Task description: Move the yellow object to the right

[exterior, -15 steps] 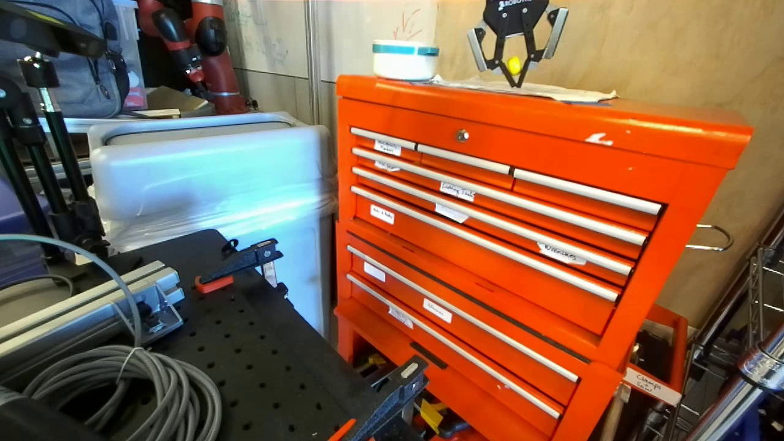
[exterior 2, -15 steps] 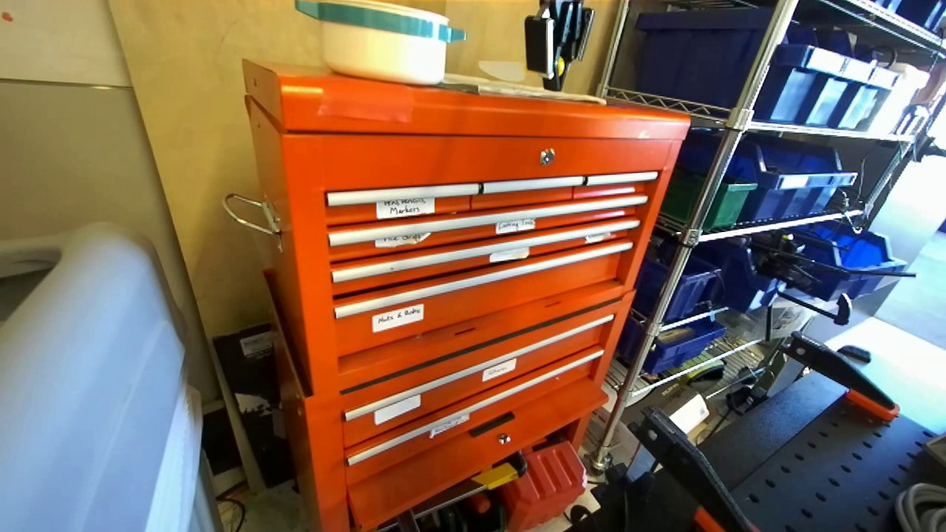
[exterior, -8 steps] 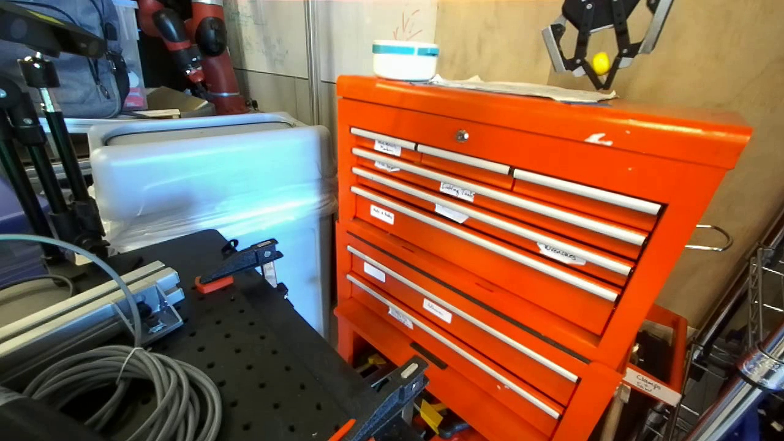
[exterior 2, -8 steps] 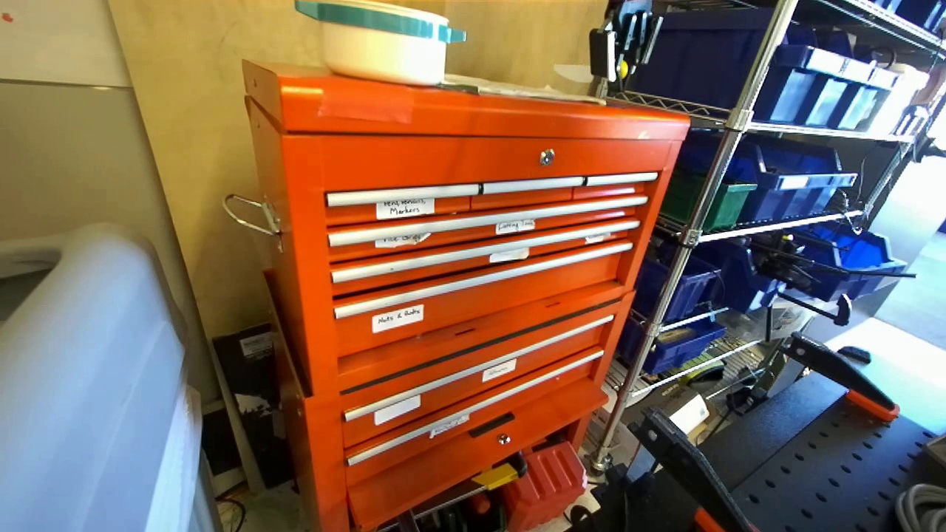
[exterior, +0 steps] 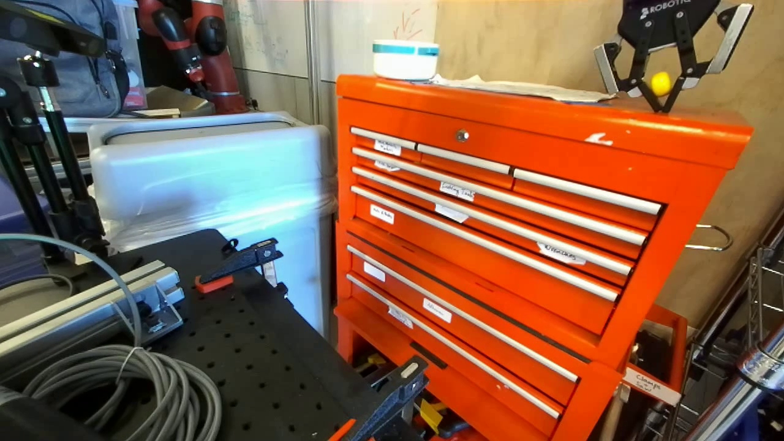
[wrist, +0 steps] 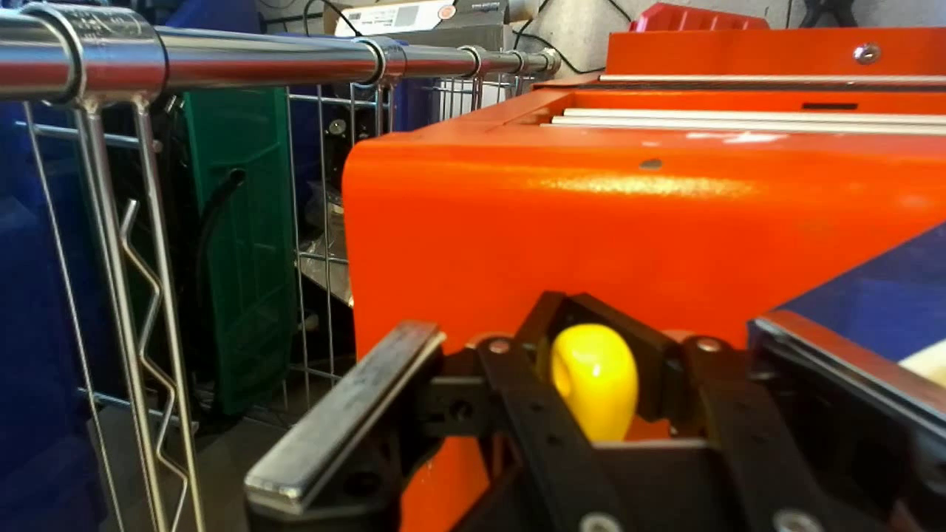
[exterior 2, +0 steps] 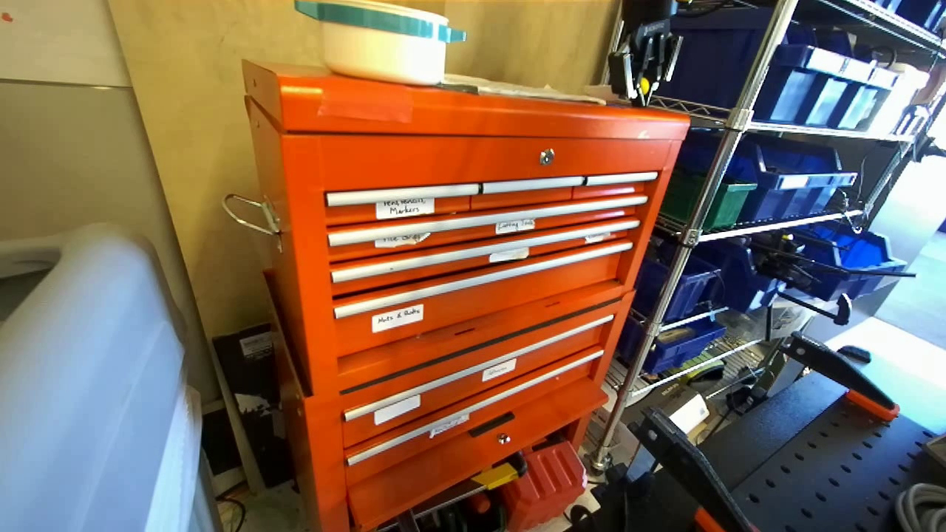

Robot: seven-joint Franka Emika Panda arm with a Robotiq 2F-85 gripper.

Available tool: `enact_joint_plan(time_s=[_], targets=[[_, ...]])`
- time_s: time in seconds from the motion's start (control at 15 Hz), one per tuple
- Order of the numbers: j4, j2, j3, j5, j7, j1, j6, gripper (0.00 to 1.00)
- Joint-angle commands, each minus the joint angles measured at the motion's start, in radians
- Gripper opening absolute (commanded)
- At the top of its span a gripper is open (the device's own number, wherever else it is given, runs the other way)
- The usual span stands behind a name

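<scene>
From left to right in an exterior view: a white, round container (exterior: 405, 62) with a teal band stands on the glossy orange worktop (exterior: 698, 114) of a tall orange metal drawer chest (exterior: 490, 269); a flat, pale sheet (exterior: 527, 90) lies to the container's right; at the worktop's right end, the black-and-silver, two-fingered tool (exterior: 663, 105) is clamped on the small, bright yellow, rounded object (exterior: 661, 83).

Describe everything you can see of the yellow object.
The yellow object is small, bright yellow and glossy, rounded but slightly elongated, with a dimple or hole on one side in the wrist view. It looks like smooth plastic. The gripper holds it between fingers whose tips meet just beyond it, above the orange tool chest. No other contact shows.
</scene>
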Motion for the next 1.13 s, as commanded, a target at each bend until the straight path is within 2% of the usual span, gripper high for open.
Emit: enact_joint_plan(time_s=[0.0, 0.33, 0.6, 0.67, 0.73, 0.8, 0.87, 1.07], targets=[[0.091, 0.061, 0.002, -0.014, 0.03, 0.011, -0.075, 0.36], [0.077, 0.017, 0.043, 0.029, -0.068, -0.01, -0.128, 0.69], [0.08, -0.023, 0.111, 0.132, -0.237, -0.043, -0.261, 0.99], [0.098, -0.022, 0.113, 0.157, -0.227, -0.037, -0.35, 1.0], [0.082, -0.002, 0.089, 0.107, -0.182, -0.023, -0.248, 0.88], [0.085, -0.01, 0.097, 0.125, -0.191, -0.023, -0.294, 0.96], [0.087, -0.015, 0.102, 0.133, -0.197, -0.023, -0.315, 1.0], [0.088, -0.016, 0.104, 0.135, -0.201, -0.024, -0.323, 1.0]])
